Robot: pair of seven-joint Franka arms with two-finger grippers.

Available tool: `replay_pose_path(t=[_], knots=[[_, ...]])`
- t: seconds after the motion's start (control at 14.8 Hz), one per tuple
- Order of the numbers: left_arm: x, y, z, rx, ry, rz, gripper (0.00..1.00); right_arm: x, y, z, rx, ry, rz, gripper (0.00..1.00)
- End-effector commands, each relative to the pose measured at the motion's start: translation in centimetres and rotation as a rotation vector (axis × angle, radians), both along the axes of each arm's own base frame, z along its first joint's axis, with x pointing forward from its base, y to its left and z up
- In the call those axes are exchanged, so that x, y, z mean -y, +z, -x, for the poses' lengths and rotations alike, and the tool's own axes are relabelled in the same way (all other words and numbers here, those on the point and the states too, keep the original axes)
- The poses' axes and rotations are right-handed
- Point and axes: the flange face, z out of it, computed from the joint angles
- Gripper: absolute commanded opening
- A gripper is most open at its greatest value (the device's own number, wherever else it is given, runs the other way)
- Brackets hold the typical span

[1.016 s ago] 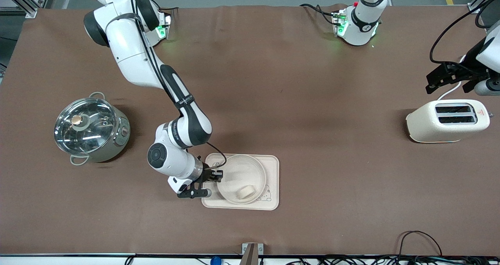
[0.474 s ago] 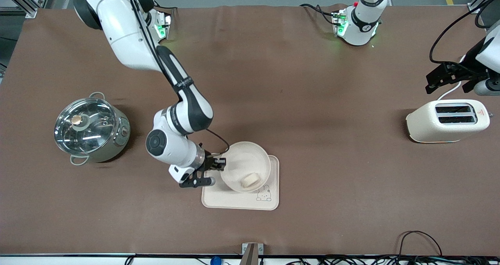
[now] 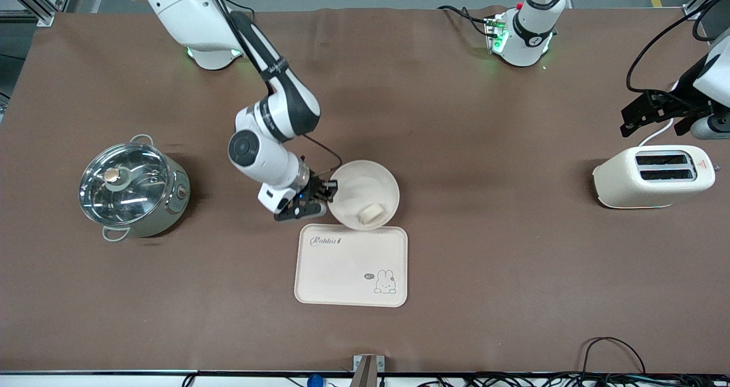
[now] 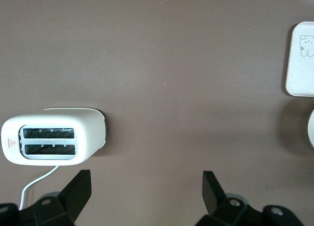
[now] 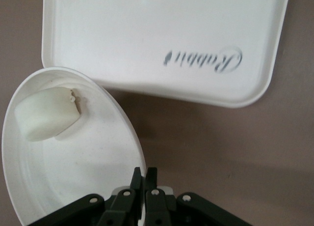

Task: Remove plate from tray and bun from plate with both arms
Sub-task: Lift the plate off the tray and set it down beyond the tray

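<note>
— Plate status at that moment: was it off the tray?

— Very nearly. It hung in the air, pinched by its rim in the right gripper, whose fingers were clamped tight on the edge. From the front it sat over bare table just above the tray's Rabbit-script edge, its rim barely overlapping that edge. The right wrist view showed the same: plate lifted, tray flat on the table beneath, nothing on it.

— And the bun?

— It lay inside the plate, down by the rim nearest the tray. The plate looked a little tilted, though I could not tell how steeply. The bun touched only the dish.

— So what counted as done?

— I judged the first half close to finished: the plate had left the tray but was not yet set down. The second half had not begun, since the bun was in the dish.

— Was the other arm busy?

— No, it waited. The left gripper was over the table by the toaster, at its own end, fingers spread wide and holding nothing. My guess was that it would take the bun once the plate rested somewhere steady.
</note>
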Motion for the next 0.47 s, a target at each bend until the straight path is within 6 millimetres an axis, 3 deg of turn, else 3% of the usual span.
replay_pose_path(t=[0.0, 0.2, 0.41], knots=[[0.1, 0.3, 0.3, 0.000, -0.011, -0.006, 1.00, 1.0, -1.3, 5.5, 0.003, 0.007, 0.015, 0.00], [0.4, -0.1, 0.7, -0.032, -0.004, -0.008, 1.00, 1.3, -3.0, 6.7, 0.010, 0.001, 0.027, 0.00], [0.4, -0.1, 0.7, -0.034, -0.004, -0.007, 1.00, 1.4, -3.3, 6.7, -0.001, -0.002, 0.031, 0.02]])
